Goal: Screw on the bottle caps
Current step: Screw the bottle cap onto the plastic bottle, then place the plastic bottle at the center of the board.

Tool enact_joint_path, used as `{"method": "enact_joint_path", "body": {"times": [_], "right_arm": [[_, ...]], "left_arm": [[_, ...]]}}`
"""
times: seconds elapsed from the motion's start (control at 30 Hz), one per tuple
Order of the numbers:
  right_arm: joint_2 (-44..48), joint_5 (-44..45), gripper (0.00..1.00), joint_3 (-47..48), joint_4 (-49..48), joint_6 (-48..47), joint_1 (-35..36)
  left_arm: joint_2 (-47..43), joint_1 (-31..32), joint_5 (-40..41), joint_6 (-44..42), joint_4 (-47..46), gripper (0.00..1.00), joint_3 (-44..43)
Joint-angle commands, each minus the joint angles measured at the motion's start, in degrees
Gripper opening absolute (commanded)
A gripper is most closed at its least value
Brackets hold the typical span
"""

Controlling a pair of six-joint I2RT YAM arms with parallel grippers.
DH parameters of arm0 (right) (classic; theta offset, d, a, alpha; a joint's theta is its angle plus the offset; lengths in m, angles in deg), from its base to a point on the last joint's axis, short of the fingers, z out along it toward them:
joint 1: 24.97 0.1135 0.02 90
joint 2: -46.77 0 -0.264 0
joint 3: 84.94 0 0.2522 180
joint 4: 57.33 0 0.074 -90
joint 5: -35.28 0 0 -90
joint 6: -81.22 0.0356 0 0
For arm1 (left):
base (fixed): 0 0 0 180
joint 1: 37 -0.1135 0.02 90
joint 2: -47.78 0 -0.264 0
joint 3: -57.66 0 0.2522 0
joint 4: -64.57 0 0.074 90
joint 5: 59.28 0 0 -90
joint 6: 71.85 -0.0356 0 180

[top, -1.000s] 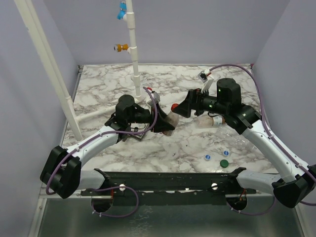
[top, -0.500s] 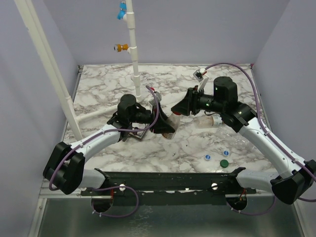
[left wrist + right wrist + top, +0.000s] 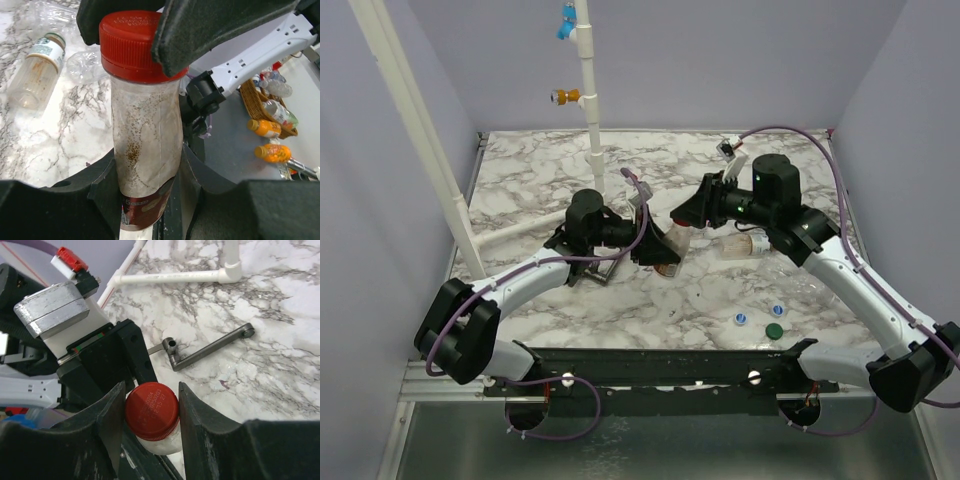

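Over the middle of the tabletop, your left claw (image 3: 145,202) is gripping the bottle (image 3: 145,145) by its red-labelled base. Its long axis is pointing straight into the right claw (image 3: 150,392), which is clamping the red cap (image 3: 151,405) on the neck. Raised lettering is circling the cap, unreadable.

Marble-patterned table top (image 3: 520,165), centre of the overhead frame. Upright white pipe (image 3: 590,100), upper centre, bearing a blue fitting (image 3: 565,27) near the top and an orange fitting (image 3: 565,97) below it. Slanted white pole (image 3: 415,130), upper left. Dark metal crank (image 3: 212,346), flat on the marble, right-wrist view, centre right. Wicker basket (image 3: 252,100), left-wrist view, right edge.
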Motion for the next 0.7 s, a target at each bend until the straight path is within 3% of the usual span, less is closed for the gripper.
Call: {"method": "enact_joint_path", "body": {"times": [0.0,0.13,0.27,0.33,0.47,0.6,0.67], "right_arm": [[-0.91,4.06,0.20,0.01,4.65,2.29,0.62],[-2.33,10.62,0.22,0.35,7.97,4.53,0.64],[-3.01,21.16,0.36,2.40,13.41,8.04,-0.01],[-2.16,22.08,0.45,3.53,15.31,9.10,-3.08],[0.60,22.77,0.78,4.46,17.45,9.94,-8.81],[3.01,24.26,0.92,3.93,17.54,11.34,-9.08],[3.99,25.06,0.94,3.34,17.99,12.40,-9.12]], "left_arm": [[0.77,-0.50,19.76,1.04,6.87,0.00,-3.07],[0.59,-0.41,29.33,-1.24,14.62,0.00,-5.36],[0.90,-0.28,32.57,-3.70,19.38,0.00,-7.05],[1.39,-0.24,36.97,-4.88,24.28,0.00,-8.42],[4.77,-0.26,43.87,-6.27,33.54,0.00,-12.94],[10.40,-0.23,46.22,-5.10,36.84,0.00,-19.28],[14.18,-0.25,48.18,-4.75,38.68,0.00,-23.56]]}}
